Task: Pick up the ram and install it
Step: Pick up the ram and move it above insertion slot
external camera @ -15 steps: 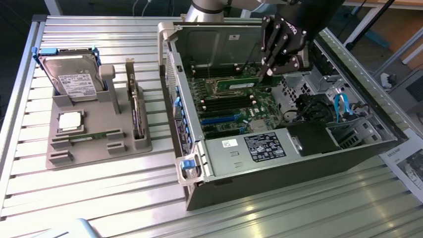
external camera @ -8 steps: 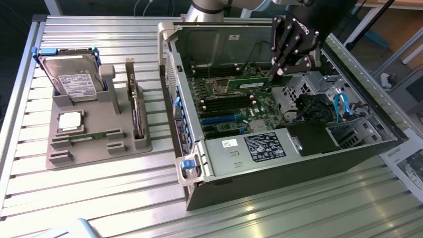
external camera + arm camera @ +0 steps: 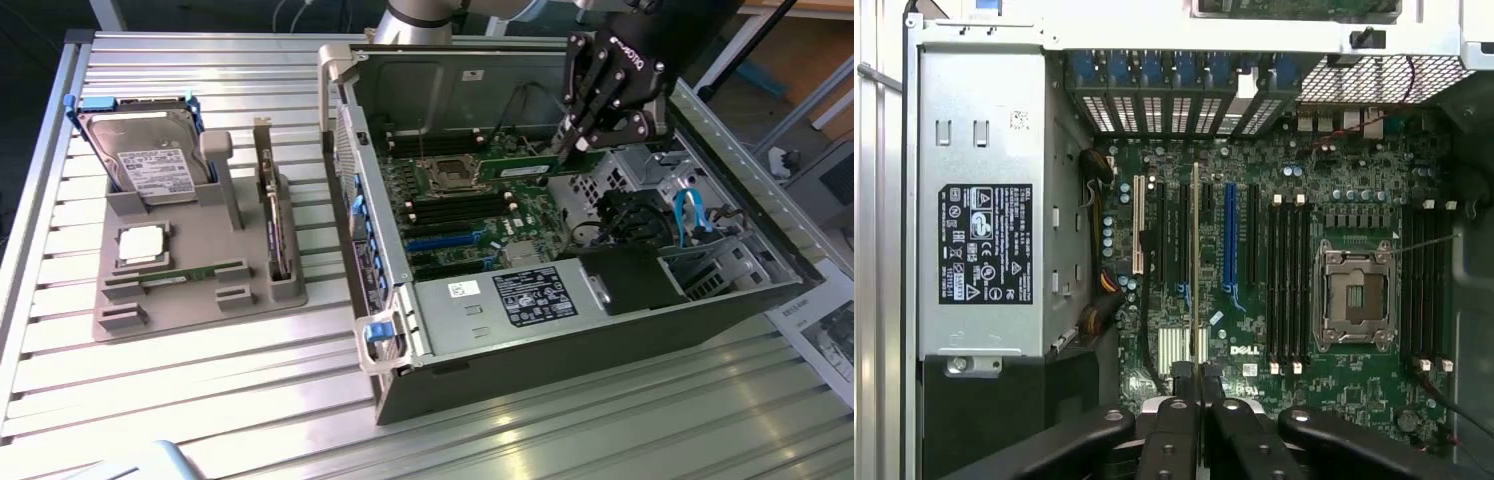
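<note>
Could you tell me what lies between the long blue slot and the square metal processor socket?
Parallel long black empty slots lie between the long blue slot and the square metal processor socket, seen in the wrist view.

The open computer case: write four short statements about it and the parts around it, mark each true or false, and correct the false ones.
1. The gripper holds the ram over the motherboard. True.
2. The hard drive is mounted inside the computer case. False: the hard drive stands in the grey holder, outside the computer case.
3. The processor socket is filled. False: the socket looks empty, and the silver processor lies in the grey holder.
4. The computer case has its side open, so the motherboard shows. True.
</note>
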Robot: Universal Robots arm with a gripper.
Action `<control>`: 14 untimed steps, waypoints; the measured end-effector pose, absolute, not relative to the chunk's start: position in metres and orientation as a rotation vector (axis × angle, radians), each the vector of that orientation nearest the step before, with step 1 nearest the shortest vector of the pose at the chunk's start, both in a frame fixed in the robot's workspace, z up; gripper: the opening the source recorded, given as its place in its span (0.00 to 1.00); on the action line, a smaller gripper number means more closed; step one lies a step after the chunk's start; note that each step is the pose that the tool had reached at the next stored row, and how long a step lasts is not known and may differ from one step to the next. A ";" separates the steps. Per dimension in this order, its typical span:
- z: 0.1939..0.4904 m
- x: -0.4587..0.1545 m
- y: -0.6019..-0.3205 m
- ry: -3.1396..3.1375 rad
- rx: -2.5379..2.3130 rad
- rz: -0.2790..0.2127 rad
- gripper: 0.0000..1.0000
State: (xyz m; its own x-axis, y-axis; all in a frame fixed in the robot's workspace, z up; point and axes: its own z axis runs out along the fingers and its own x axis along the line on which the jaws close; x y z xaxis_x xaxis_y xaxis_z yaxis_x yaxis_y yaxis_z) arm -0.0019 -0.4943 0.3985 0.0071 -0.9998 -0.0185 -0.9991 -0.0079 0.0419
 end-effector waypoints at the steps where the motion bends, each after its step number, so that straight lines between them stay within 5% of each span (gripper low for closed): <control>1: 0.398 -0.001 -0.494 -2.201 2.217 -0.067 0.12; 14: 0.398 -0.001 -0.489 -2.201 2.218 -0.067 0.12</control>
